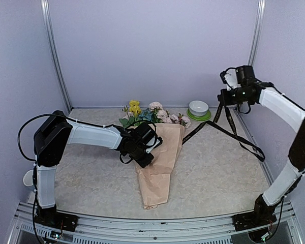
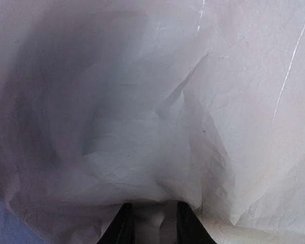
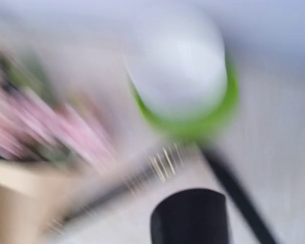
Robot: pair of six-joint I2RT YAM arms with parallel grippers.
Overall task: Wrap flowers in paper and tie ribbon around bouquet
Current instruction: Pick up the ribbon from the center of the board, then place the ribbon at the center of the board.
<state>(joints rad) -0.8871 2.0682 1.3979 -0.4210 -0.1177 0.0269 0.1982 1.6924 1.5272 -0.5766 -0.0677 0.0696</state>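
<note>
The bouquet (image 1: 162, 147) lies flat in the middle of the worktop (image 1: 91, 173). Its narrow end points at the near edge and its wide end at the far edge. The paper (image 1: 160, 168) around it is a peach-tan cone, creased and a little crumpled at the tip. The flowers (image 1: 160, 113) stick out of the wide end: pale pink roses to the right, a yellow bloom and green leaves to the left.

The left fingers (image 2: 123, 226) are at the cone's left side, about halfway along it. In the left wrist view the crinkled paper fills the frame and a fold of it sits between the two dark tips, but they are not yet closed on the paper.

The ribbon (image 3: 236, 195) runs from the cone's upper right edge up off the worktop toward the far right corner. It hangs there from the right fingers (image 3: 189, 216), which are raised in the air and clenched on it. Another length droops down and trails along the right edge. The right wrist view is badly blurred.

Near the far edge, just right of the flowers, a white bowl (image 1: 198, 107) sits on a green plate (image 1: 209, 116).
</note>
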